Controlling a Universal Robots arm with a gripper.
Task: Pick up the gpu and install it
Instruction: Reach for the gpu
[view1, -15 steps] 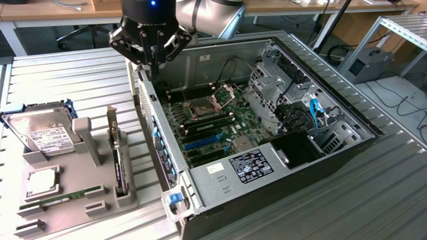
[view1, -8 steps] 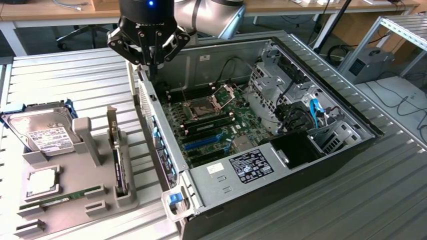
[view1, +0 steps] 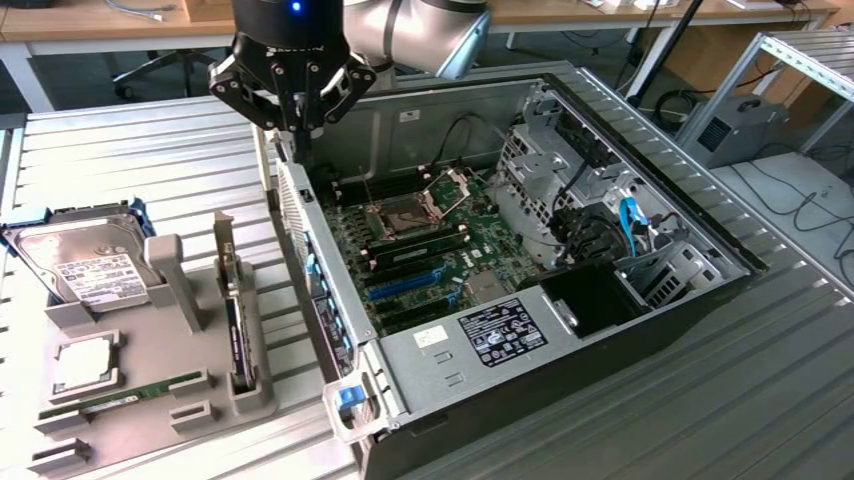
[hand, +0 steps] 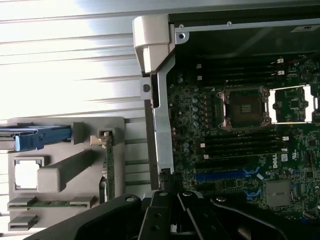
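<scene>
Exterior high oblique; wrist overhead; share motherboard (view1: 478, 247)

Lab: desks (view1: 94, 18), floor cables (view1: 805, 208), aluminium framing (view1: 801, 48).

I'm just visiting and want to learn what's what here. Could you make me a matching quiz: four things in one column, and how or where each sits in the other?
Things:
1. gpu
2. hard drive
3. RAM stick
4. end effector

States:
A. held in a blue carrier
B. shut, above the edge of the open case
C. standing on edge in the grey holder
D. on edge beside the square chip in the grey holder

Pairs: 1-C, 2-A, 3-D, 4-B
</scene>
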